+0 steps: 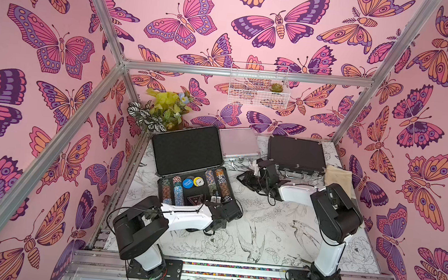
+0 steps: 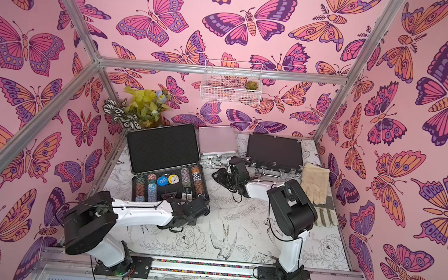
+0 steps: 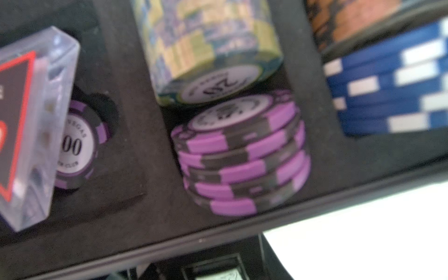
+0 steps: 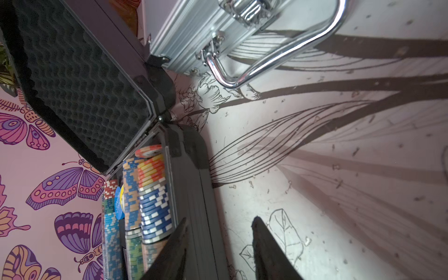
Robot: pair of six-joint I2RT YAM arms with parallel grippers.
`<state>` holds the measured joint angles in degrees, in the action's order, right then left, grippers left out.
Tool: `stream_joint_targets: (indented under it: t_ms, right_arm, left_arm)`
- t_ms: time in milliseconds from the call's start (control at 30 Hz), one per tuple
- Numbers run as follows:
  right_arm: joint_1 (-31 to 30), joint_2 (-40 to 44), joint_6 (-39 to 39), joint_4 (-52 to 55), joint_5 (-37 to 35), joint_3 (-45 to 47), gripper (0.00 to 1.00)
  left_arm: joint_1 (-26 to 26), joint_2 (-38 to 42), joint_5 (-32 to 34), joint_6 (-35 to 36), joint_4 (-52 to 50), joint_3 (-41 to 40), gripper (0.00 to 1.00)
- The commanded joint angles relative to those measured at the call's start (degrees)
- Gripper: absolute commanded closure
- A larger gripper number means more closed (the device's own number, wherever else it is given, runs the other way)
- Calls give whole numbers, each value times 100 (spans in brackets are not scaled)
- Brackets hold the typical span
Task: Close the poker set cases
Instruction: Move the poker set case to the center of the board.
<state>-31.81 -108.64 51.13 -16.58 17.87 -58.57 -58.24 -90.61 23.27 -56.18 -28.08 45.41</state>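
The big dark-grey plastic case (image 1: pixel 187 149) sits on the white table with bird drawings (image 1: pixel 264 234), left of the middle in both top views. It is open. Its long side runs left to right in the picture, a little tilted. The lid stands up at the far edge, and its black foam faces the bottom of the frame. The low half holds rows of poker chips (image 1: pixel 209 178).

Just beside it, in the upper middle, the small silver metal case (image 1: pixel 238 143) lies flat with its lid down. Its shiny handle (image 4: pixel 286 57) points to the bottom of the top views. Further right lies the wide black case with silver latches (image 1: pixel 295 153), also flat with its lid down. Its long side runs left to right, and its handle side faces the bottom of the frame too.

The left gripper (image 1: pixel 231 210) is at the front right corner of the big dark-grey plastic case. Its fingers are hidden, so I cannot tell if they are spread or pressed together. Its wrist view shows a stack of purple chips (image 3: pixel 242 155) up close.

The right gripper (image 1: pixel 245 179) is low over the table, just right of the big case. Its fingers (image 4: pixel 264 242) are spread apart and pinch nothing.
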Motion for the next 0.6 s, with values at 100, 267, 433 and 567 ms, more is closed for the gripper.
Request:
stream_joint_targets:
  t_ms: [100, 267, 433, 567]
  right_arm:
    - [34, 101, -222, 307, -8, -220, 56]
    - [52, 189, -304, 468, -152, -260, 56]
    - [122, 311, -308, 637, -226, -308, 56]
    - [249, 541, -354, 795, -425, -186, 55]
  left_arm:
    - [-457, 390, -956, 251, -487, -235, 72]
    - [-736, 426, -1112, 323, -585, -193, 73]
    - [-1139, 91, -1030, 453, -756, 100, 72]
    - [-1207, -167, -906, 712, -750, 352, 72]
